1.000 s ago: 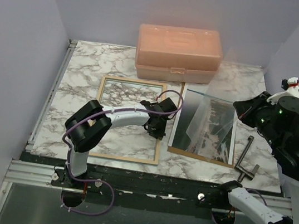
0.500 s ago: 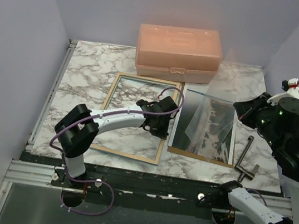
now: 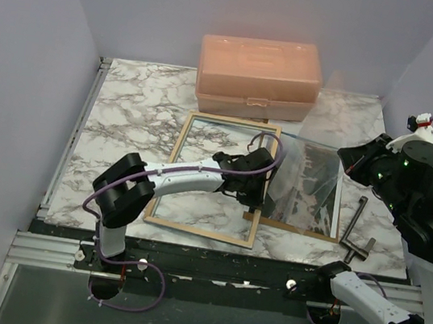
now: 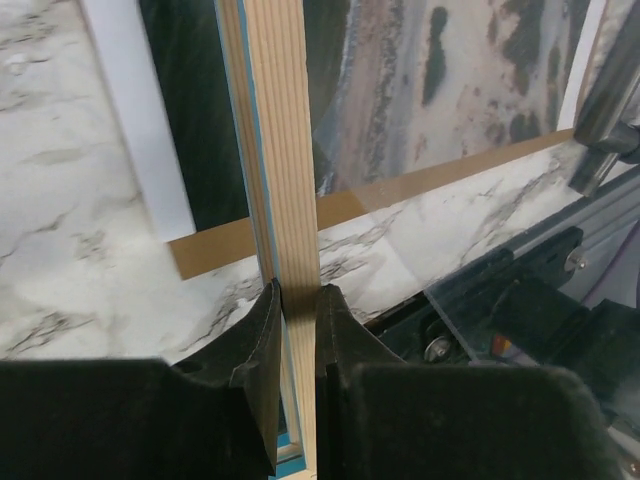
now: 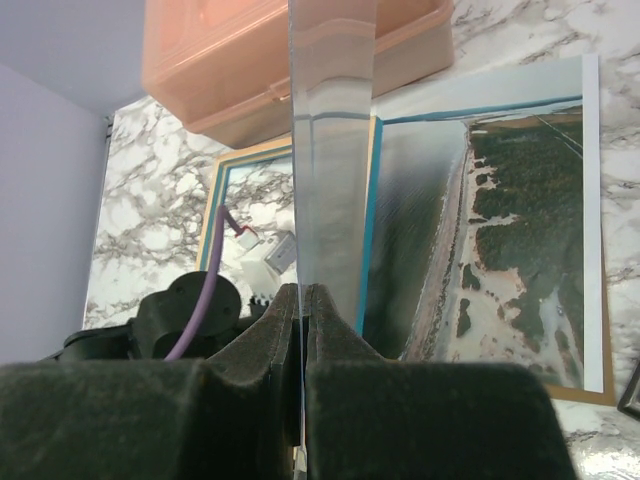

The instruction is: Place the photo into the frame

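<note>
The frame [image 3: 235, 121], light wood with a blue inner edge, is tilted, its right side held up off the marble table. My left gripper [image 3: 250, 185] is shut on its right rim [image 4: 285, 150], which overlaps the left edge of the photo [image 3: 308, 200]. The photo lies face up on the brown backing board [image 3: 296, 229]; it also shows in the left wrist view [image 4: 420, 100] and the right wrist view [image 5: 510, 220]. My right gripper [image 3: 347, 159] is shut on a clear pane [image 5: 330, 150] and holds it tilted above the photo. Its jaws [image 5: 302, 295] pinch the pane's edge.
An orange plastic box [image 3: 259, 75] stands at the back, just behind the frame. A dark metal T-shaped tool [image 3: 357, 232] lies right of the backing board. The table's front edge and a rail run just below the frame.
My left gripper has moved the frame to the right, turning it slightly; its right rim is now held over the backing board and photo edge. The right arm and pane have not moved.
</note>
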Available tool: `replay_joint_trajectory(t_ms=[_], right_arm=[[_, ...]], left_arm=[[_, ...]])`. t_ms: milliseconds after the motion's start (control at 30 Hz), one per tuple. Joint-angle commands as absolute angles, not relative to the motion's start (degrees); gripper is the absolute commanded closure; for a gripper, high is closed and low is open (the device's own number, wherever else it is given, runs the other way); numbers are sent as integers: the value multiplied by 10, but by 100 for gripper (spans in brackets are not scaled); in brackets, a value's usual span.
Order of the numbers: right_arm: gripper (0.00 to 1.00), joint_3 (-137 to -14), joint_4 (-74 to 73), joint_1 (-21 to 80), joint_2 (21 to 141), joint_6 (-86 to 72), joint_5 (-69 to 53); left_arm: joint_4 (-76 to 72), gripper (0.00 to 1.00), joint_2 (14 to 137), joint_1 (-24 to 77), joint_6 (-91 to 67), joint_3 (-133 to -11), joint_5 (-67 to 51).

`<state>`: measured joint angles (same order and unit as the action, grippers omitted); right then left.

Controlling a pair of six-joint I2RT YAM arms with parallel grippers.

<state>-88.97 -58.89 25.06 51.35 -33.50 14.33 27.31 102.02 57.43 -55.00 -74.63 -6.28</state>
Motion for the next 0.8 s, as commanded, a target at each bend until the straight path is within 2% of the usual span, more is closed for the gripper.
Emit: replay_joint_trajectory(t_ms=[0, 33, 100, 167, 233, 300, 533, 767], right_arm=[[100, -887, -583, 249, 510, -332, 155], [99, -886, -583, 250, 510, -333, 155], [100, -885, -582, 250, 509, -332, 154], [100, -884, -582, 250, 510, -332, 154], [100, -884, -582, 249, 510, -332, 154], [100, -885, -582, 250, 508, -332, 154], [100, -875, -580, 250, 510, -332, 149], [100, -857, -572, 250, 511, -332, 137]], left_arm=[[237, 97, 1066, 596, -579, -794, -95], [232, 95, 1070, 598, -581, -794, -98], [220, 81, 1078, 600, -583, -795, -108], [209, 55, 1083, 601, -584, -792, -119], [198, 38, 1081, 601, -584, -785, -126], [191, 30, 1073, 601, -582, -776, -125], [137, 26, 1007, 584, -557, -708, -118], [56, 26, 925, 510, -536, -578, -143]])
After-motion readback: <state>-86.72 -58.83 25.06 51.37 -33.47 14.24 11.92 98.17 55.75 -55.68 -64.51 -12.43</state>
